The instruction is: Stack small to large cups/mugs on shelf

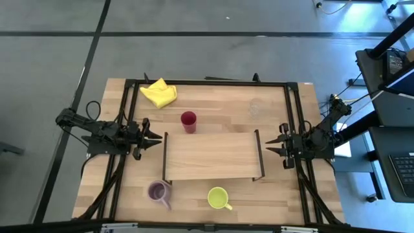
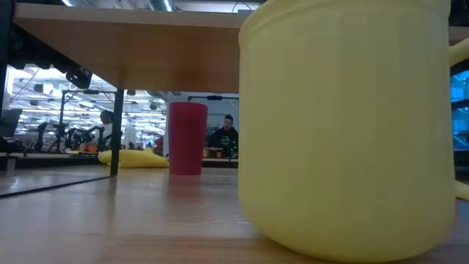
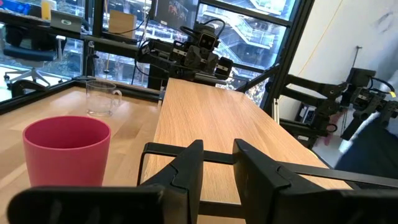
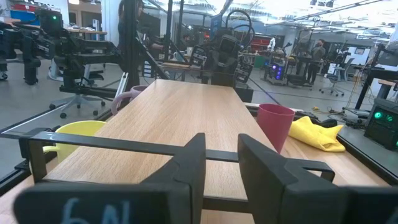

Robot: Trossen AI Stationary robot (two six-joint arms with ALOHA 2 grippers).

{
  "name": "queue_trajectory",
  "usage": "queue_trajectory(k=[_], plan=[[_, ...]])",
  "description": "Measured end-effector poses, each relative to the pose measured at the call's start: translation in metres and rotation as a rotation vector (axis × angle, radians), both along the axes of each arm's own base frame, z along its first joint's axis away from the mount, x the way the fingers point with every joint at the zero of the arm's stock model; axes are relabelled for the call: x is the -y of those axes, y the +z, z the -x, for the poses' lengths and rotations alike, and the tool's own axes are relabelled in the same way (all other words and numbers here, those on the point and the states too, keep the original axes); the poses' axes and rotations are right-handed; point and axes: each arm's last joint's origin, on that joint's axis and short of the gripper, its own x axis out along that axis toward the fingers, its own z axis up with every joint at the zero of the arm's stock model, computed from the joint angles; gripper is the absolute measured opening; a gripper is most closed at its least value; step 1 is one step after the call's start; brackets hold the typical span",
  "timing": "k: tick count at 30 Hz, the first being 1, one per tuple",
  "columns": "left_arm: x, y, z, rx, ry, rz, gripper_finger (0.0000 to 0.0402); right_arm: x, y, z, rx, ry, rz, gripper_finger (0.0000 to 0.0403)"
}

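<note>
The light-wood shelf (image 1: 213,155) stands on its black end frames at the table's middle, with nothing on it. The red cup (image 1: 188,121) stands upright just beyond its far edge. The clear glass (image 1: 255,107) stands at the far right. The purple mug (image 1: 158,191) and the yellow-green mug (image 1: 218,197) stand near the table's front edge. My left gripper (image 1: 154,138) is open and empty at the shelf's left end. My right gripper (image 1: 273,144) is open and empty at the shelf's right end. Each points level along the shelf top (image 3: 205,118) (image 4: 186,118).
A crumpled yellow cloth (image 1: 159,92) lies at the far left of the table. A black frame (image 1: 207,83) runs round the tabletop. People sit in the room behind, seen in the low view (image 2: 223,139). The yellow-green mug (image 2: 352,125) fills most of that view.
</note>
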Motion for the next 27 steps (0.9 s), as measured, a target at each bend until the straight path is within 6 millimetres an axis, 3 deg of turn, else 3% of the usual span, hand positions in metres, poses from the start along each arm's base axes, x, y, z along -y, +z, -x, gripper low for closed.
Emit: queue_trajectory(k=[14, 22, 27], plan=[[-0.002, 0.005, 0.000, 0.046, 0.070, -0.011, 0.0082, 0.000, 0.000, 0.000, 0.000, 0.000, 0.000, 0.0096], [-0.011, 0.062, 0.025, 0.678, 0.055, 0.329, 0.0082, 0.000, 0.000, 0.000, 0.000, 0.000, 0.000, 0.0096], [-0.019, 0.080, 0.049, 0.985, 0.045, 0.436, 0.0082, 0.000, 0.000, 0.000, 0.000, 0.000, -0.001, 0.0096]])
